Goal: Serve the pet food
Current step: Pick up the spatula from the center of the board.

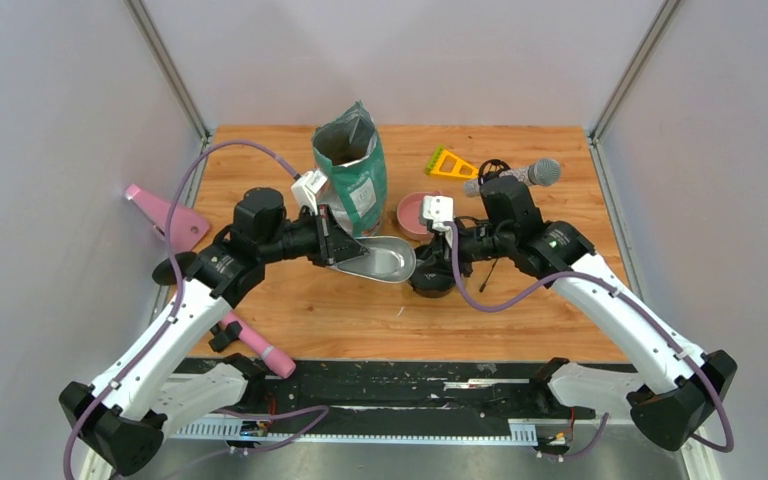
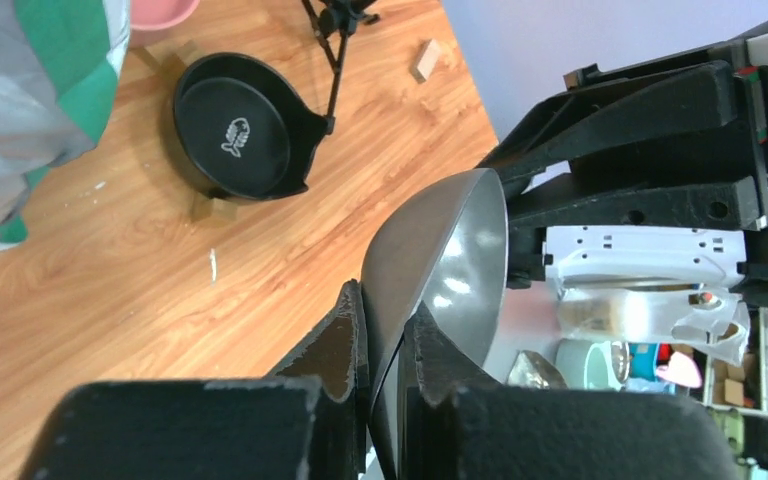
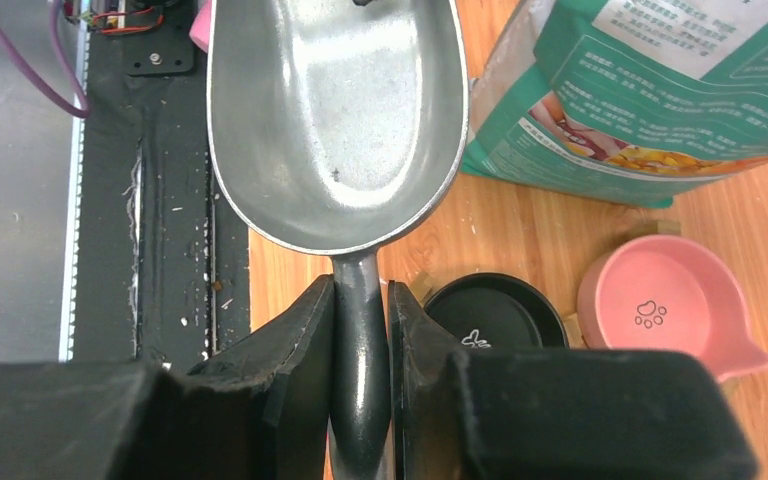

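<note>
2 claws on 1 empty grey scoop (image 3: 335, 110), held at the centre of the top view.

The right claw (image 3: 360, 290) is clenched on the scoop's handle, while the left claw (image 2: 385, 305) pinches the rim of its hollow, 1 finger on each side of the wall. The scoop's inside is bare metal. The teal and white bag (image 1: 352, 170) stands upright on the counter (image 1: 300, 310) in the upper centre, just above the scoop. The pet food cannot be seen, as the bag's open top shows only a dark inside. To the right of the bag sits the pink bowl (image 3: 665, 300), with the black bowl (image 3: 495, 310) just beside it, beneath the right claw.
</note>
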Robot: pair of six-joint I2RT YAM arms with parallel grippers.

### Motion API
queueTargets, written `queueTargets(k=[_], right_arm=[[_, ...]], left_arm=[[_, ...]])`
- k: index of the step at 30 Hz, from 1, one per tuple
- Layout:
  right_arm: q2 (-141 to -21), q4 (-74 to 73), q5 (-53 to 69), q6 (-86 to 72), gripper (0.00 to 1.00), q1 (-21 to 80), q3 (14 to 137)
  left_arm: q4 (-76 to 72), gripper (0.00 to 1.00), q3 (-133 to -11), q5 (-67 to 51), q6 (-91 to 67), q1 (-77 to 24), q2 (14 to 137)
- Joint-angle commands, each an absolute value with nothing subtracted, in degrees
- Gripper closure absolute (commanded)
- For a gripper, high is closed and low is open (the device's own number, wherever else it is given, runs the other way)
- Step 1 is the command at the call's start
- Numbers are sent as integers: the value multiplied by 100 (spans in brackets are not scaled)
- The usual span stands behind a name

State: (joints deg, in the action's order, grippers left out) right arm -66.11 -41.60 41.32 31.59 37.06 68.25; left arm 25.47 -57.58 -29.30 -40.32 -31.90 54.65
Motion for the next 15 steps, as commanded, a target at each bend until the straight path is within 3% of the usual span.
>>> queueTargets(k=[1,2,8,9,12,15], right_arm=[[-6451,-3252,3455,3036,96,3735,6981],[-6416,-3221,3375,2961,86,3735,6957],[-5938,-2703,3123,1790,5,3735,6548],[-5794,-2441,3116,1510,1,3739,6431],[-5164,-1770,2837,392,0,3730,5999],[-4543,-1040,1440,-1442,0,3722,5566]], left_arm=[[2179,100,-5910,-3538,-4194,-3294,5317],[2245,100,-5940,-3324,-4127,-3295,5267],[2220,100,-5738,-2288,-4025,-3292,4756],[2147,100,-5690,-2208,-4041,-3295,4676],[1662,100,-5399,-1901,-4065,-3295,4224],[1289,100,-5098,-1726,-4033,-3288,3836]])
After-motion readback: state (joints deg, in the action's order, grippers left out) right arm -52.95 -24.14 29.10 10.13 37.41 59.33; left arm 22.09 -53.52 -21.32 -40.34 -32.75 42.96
